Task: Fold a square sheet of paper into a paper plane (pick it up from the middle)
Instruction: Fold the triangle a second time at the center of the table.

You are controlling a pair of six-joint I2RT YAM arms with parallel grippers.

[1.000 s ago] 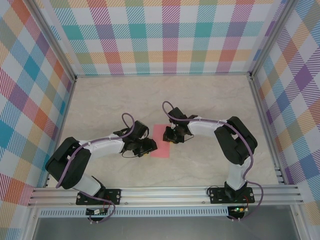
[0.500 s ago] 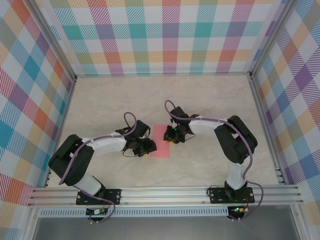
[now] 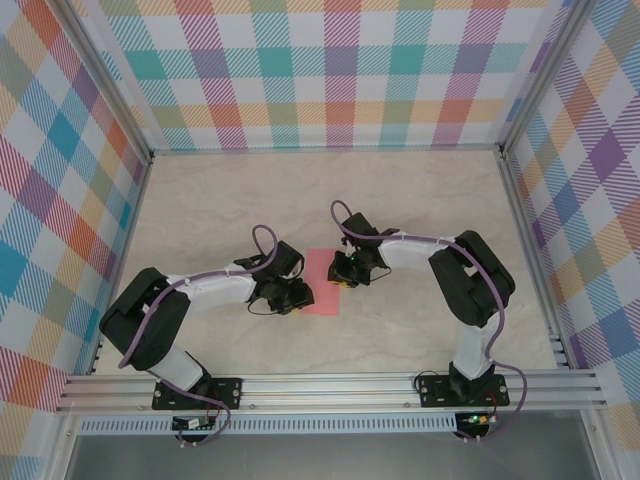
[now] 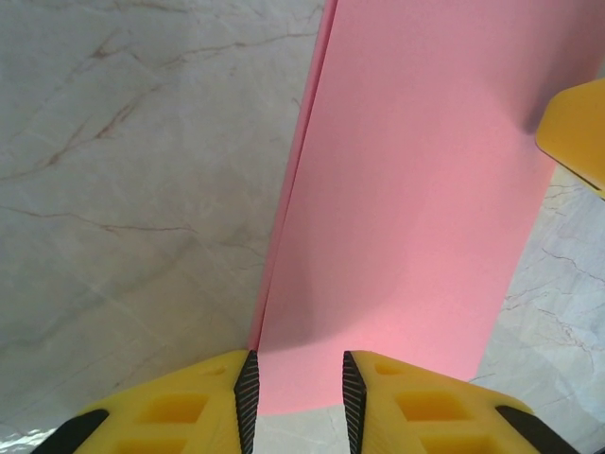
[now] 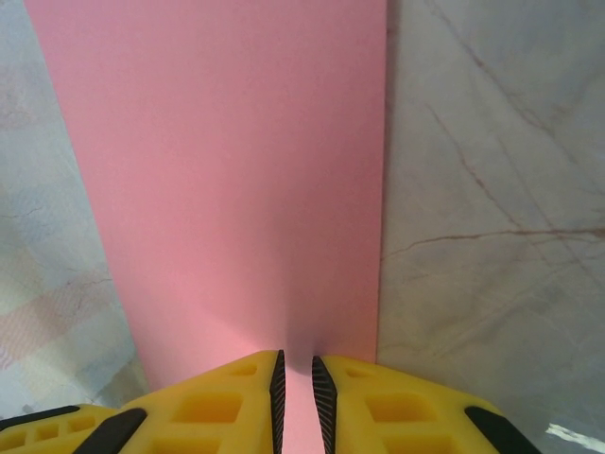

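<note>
The square sheet of paper (image 3: 322, 282) lies on the table folded double into a salmon-pink rectangle; its two layers show along the left edge (image 4: 284, 246). My left gripper (image 3: 300, 296) sits low at the sheet's near left corner, jaws (image 4: 300, 392) open with a moderate gap straddling that corner. My right gripper (image 3: 345, 272) rests on the sheet's right edge, its jaws (image 5: 295, 388) a narrow slit apart with flat pink paper (image 5: 236, 189) showing between them. One yellow fingertip (image 4: 577, 132) of the right gripper shows in the left wrist view.
The beige marble tabletop (image 3: 220, 210) stretches around the sheet. Checked walls (image 3: 330, 70) enclose it at the back and both sides. An aluminium rail (image 3: 330, 385) runs along the near edge by the arm bases.
The left jaws have narrowed over the sheet's corner and the left arm has crept slightly towards the paper. The right gripper has stayed on the sheet's edge.
</note>
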